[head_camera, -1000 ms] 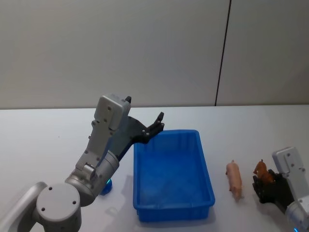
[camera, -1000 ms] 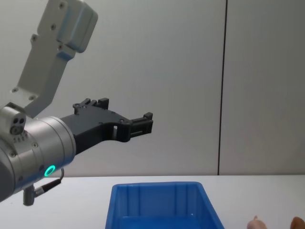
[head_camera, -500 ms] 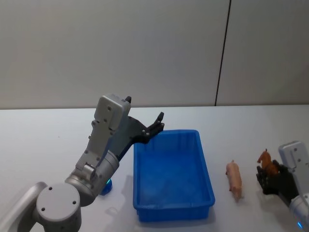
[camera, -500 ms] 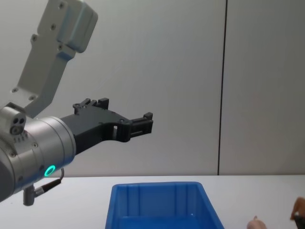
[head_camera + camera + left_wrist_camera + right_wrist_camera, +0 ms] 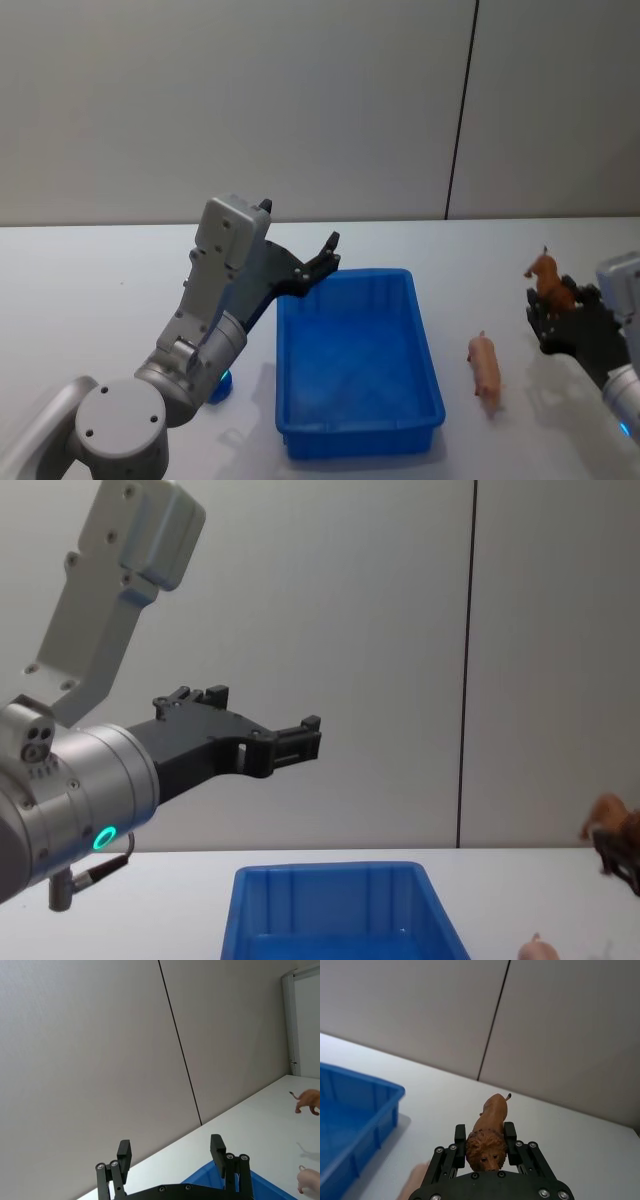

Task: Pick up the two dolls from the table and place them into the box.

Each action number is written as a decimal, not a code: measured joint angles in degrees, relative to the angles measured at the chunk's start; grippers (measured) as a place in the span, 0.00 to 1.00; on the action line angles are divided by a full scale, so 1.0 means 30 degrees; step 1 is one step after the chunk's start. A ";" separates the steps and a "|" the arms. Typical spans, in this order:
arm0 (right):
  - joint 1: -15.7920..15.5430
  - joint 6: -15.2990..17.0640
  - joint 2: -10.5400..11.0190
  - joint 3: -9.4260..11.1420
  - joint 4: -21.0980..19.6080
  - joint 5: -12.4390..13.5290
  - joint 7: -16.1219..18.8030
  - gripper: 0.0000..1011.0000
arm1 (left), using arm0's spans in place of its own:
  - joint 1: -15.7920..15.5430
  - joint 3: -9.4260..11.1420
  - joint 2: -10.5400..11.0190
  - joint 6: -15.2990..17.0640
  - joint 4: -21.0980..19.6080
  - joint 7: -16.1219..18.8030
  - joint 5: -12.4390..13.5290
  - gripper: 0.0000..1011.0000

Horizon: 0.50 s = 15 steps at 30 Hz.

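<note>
Right now the right claw is gripping the small orange-brown lion figure, its two black fingers pressing against the lion's sides just behind the mane. The lion is pointing head-first back into the claw, with its tail end sticking out beyond the fingertips. Claw and lion are hanging above the plain white tabletop, clear of its surface, and the toy is casting a faint shadow below itself.

Taking 12 o'clock as straight away from the robot, the lion is sitting at about 2 o'clock from the bright blue rectangular plastic bin, well apart from it. The bin is standing on the tabletop in front of the robot, and nothing is lying inside it.

The other doll, a small pinkish-tan pig figure, is lying on the tabletop at 3 o'clock from the bin, near its right wall but not touching it, between the bin and the right claw.

The left claw is hovering in the air over the bin's 11 o'clock corner, its fingers standing wide apart and holding nothing, pointing out toward the pale grey wall behind.
</note>
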 joint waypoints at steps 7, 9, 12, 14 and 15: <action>0.0284 -0.0455 -0.0082 0.0049 -0.0542 0.0828 0.1224 0.43 | 0.0000 0.0000 -0.0001 0.0000 0.0001 0.0000 0.0000 0.99; 0.0389 -0.0472 -0.0132 0.0050 -0.0672 0.1152 0.1739 0.43 | 0.0000 0.0000 0.0000 -0.0001 0.0000 0.0000 0.0000 0.99; 0.0546 -0.0428 -0.0209 0.0026 -0.0816 0.1599 0.2455 0.43 | 0.0000 0.0000 0.0000 0.0000 0.0001 0.0000 0.0000 0.99; 0.0664 -0.0286 -0.0273 -0.0006 -0.0886 0.1907 0.2964 0.43 | 0.0000 0.0000 0.0000 0.0000 0.0000 0.0000 0.0000 0.99; 0.0725 -0.0226 -0.0307 -0.0030 -0.0909 0.2003 0.3141 0.43 | 0.0000 -0.0001 0.0000 -0.0001 0.0000 0.0000 0.0000 0.99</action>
